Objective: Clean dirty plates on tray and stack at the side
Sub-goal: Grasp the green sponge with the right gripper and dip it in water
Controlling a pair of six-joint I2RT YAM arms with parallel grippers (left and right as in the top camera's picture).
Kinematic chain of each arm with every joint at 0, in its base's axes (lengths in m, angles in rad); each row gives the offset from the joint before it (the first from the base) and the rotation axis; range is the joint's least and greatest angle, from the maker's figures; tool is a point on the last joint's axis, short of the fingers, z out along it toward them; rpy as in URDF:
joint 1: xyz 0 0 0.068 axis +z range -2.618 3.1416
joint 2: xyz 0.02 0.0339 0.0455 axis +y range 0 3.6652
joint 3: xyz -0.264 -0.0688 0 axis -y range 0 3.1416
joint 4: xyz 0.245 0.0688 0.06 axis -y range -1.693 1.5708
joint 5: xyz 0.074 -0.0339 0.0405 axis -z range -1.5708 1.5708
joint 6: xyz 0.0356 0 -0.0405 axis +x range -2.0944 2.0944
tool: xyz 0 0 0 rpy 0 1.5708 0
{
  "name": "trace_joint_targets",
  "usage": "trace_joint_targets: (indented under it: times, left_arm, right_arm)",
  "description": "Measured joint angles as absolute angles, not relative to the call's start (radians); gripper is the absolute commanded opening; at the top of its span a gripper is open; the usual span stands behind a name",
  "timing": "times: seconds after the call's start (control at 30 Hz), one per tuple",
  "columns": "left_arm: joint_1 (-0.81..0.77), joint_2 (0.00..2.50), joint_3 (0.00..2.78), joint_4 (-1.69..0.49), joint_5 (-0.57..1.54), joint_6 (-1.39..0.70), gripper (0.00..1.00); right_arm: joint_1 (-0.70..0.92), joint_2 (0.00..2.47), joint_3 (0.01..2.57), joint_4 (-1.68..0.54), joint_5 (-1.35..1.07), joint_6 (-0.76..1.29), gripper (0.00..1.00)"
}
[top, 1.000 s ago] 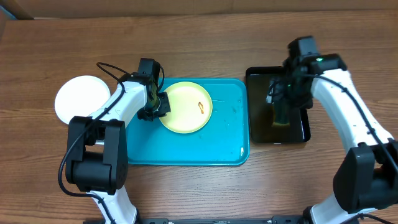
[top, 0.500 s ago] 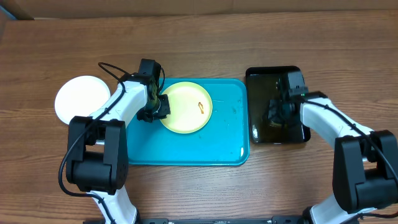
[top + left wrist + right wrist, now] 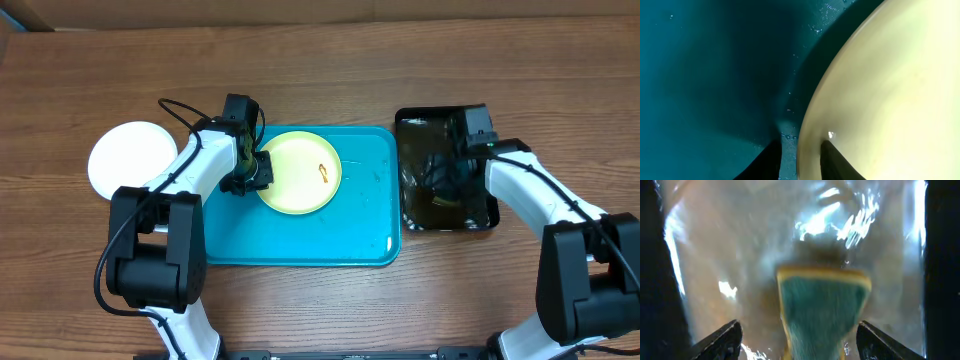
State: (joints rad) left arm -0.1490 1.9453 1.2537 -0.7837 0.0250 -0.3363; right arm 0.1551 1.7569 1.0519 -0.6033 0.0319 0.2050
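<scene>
A pale yellow-green plate point(image 3: 300, 172) with a small orange-brown smear point(image 3: 323, 172) lies on the turquoise tray point(image 3: 300, 235). My left gripper point(image 3: 252, 172) is at the plate's left rim. In the left wrist view the left gripper point(image 3: 800, 152) straddles the rim of the plate point(image 3: 890, 90): one finger rests inside it, the other over the tray point(image 3: 715, 75) with a narrow gap to the rim. A white plate point(image 3: 130, 160) sits on the table to the left. My right gripper point(image 3: 799, 335) stands open around a green and yellow sponge point(image 3: 822, 305).
The sponge lies in shallow water in the glossy black tray point(image 3: 412, 125), right of the turquoise tray. The right arm point(image 3: 530, 190) reaches into it from the right. Black tray walls point(image 3: 940, 255) stand close on both sides of the right fingers.
The right arm dropped from above the black tray down to the sponge in it. Its jaws now stand wide around the sponge. The left arm and plate have not shifted.
</scene>
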Motion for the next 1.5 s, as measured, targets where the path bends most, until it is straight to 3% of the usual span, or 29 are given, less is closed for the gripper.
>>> trace_joint_targets:
  times: [0.1, 0.13, 0.2, 0.23, 0.27, 0.3, 0.33, 0.37, 0.4, 0.5, 0.6, 0.63, 0.67, 0.7, 0.8, 0.9, 1.17, 1.5]
  left_arm:
    - [-0.149, 1.945, 1.254, -0.779, 0.025, -0.336, 0.27]
    - [-0.149, 1.945, 1.254, -0.778, 0.025, -0.336, 0.27]
    - [-0.149, 1.945, 1.254, -0.775, 0.025, -0.336, 0.27]
    - [-0.149, 1.945, 1.254, -0.774, 0.025, -0.336, 0.27]
    - [-0.149, 1.945, 1.254, -0.772, 0.025, -0.336, 0.27]
    - [-0.149, 1.945, 1.254, -0.77, 0.024, -0.336, 0.27]
    - [-0.149, 1.945, 1.254, -0.769, 0.024, -0.336, 0.27]
    - [-0.149, 1.945, 1.254, -0.768, 0.024, -0.336, 0.28]
    - [-0.149, 1.945, 1.254, -0.768, 0.024, -0.336, 0.28]
    - [-0.149, 1.945, 1.254, -0.768, 0.022, -0.336, 0.28]
    - [-0.149, 1.945, 1.254, -0.768, 0.022, -0.336, 0.28]
    - [-0.149, 1.945, 1.254, -0.768, 0.022, -0.336, 0.28]
    - [-0.149, 1.945, 1.254, -0.768, 0.021, -0.336, 0.27]
    - [-0.149, 1.945, 1.254, -0.767, 0.021, -0.336, 0.26]
    - [-0.149, 1.945, 1.254, -0.763, 0.022, -0.337, 0.18]
    - [-0.149, 1.945, 1.254, -0.759, 0.027, -0.333, 0.16]
    - [-0.149, 1.945, 1.259, -0.8, 0.024, -0.315, 0.2]
    - [-0.149, 1.946, 1.261, -0.803, 0.035, -0.302, 0.24]
  right_arm:
    - [0.155, 1.76, 1.051, -0.572, 0.035, 0.205, 0.72]
    - [0.155, 1.762, 1.05, -0.562, 0.036, 0.205, 0.61]
    - [0.155, 1.771, 1.041, -0.546, 0.041, 0.196, 0.07]
    - [0.155, 1.778, 1.034, -0.538, 0.045, 0.202, 0.04]
    - [0.155, 1.785, 1.029, -0.532, 0.047, 0.202, 0.04]
    - [0.155, 1.79, 1.026, -0.525, 0.051, 0.202, 0.33]
    - [0.154, 1.796, 1.023, -0.517, 0.052, 0.21, 0.74]
    - [0.154, 1.797, 1.023, -0.516, 0.051, 0.206, 0.85]
    - [0.154, 1.797, 1.023, -0.517, 0.051, 0.206, 0.87]
    - [0.154, 1.797, 1.024, -0.564, 0.05, 0.205, 0.86]
    - [0.154, 1.797, 1.03, -0.658, 0.048, 0.202, 0.66]
    - [0.154, 1.797, 1.032, -0.685, 0.044, 0.2, 0.5]
    - [0.154, 1.796, 1.033, -0.703, 0.041, 0.2, 0.06]
    - [0.154, 1.796, 1.033, -0.711, 0.037, 0.207, 0.04]
    - [0.154, 1.797, 1.033, -0.712, 0.029, 0.213, 0.04]
    - [0.154, 1.796, 1.057, -0.781, 0.022, 0.209, 0.04]
    - [0.154, 1.756, 1.269, -1.03, 0.011, 0.21, 0.04]
    - [0.156, 1.682, 1.296, -1.071, 0.091, 0.219, 0.04]
